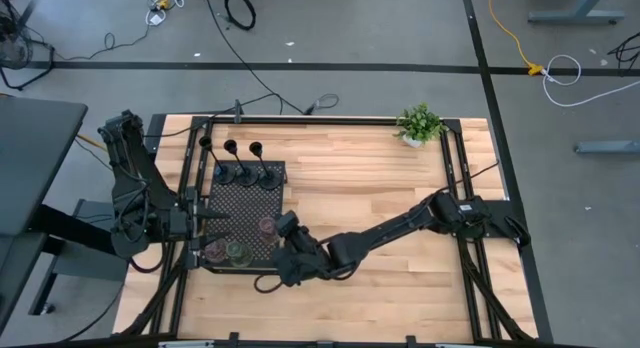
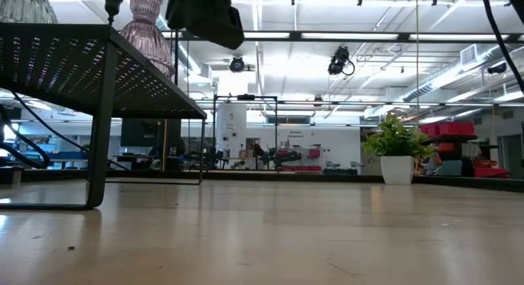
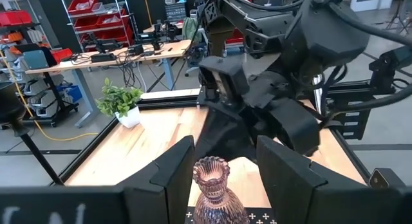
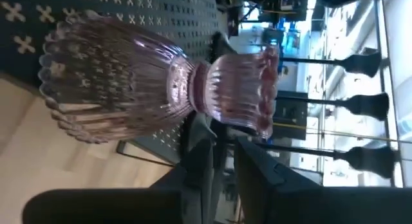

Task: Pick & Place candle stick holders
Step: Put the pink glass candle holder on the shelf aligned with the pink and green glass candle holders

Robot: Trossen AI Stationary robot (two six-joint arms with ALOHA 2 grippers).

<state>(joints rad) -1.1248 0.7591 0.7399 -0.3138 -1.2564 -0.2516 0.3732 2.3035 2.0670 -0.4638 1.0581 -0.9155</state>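
Pink ribbed glass holder (image 4: 161, 82) stands on black perforated tray (image 1: 235, 203), near its edge. Looks rigid, slick, breakable; narrow waist is the place to grab. Left gripper (image 3: 222, 169) half-open, straddling its cup. Right gripper (image 1: 285, 228) close by, jaws narrow, empty.

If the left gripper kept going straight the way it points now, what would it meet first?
Most likely the pink holder: it stands on the tray right ahead of the left gripper, between its open fingers. Beyond it is the right arm. Depth is hard to judge.
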